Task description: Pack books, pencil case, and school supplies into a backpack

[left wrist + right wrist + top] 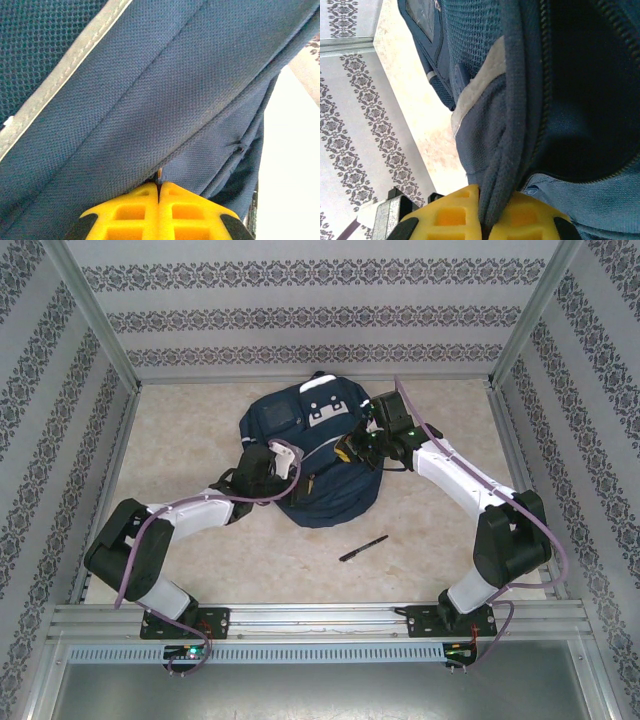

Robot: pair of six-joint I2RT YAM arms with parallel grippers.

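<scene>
As the navy-blue backpack (325, 495) lies at the middle of the marble-patterned table (190, 440), toward its far side, both arms reach in from either flank, apparently to hold its main compartment open for loading. On the pack's right, the right gripper (485, 200) has its yellow fingers (452, 215) clamped on the thick padded rim (512, 125) of the opening, drawing it back so the dark interior (580, 100) gapes beside the zip (547, 75). On the left near side, the left gripper (159, 186) is pressed into a fold of the outer fabric, its own fingers (130, 210) brought fully together; whether a sliver of cloth is caught between them cannot be told. One slim black pen (363, 548) lies on bare table, nearer than the pack and well apart from it, not yet packed. With both grippers occupied at the bag, one would likely have to let go to fetch it.
</scene>
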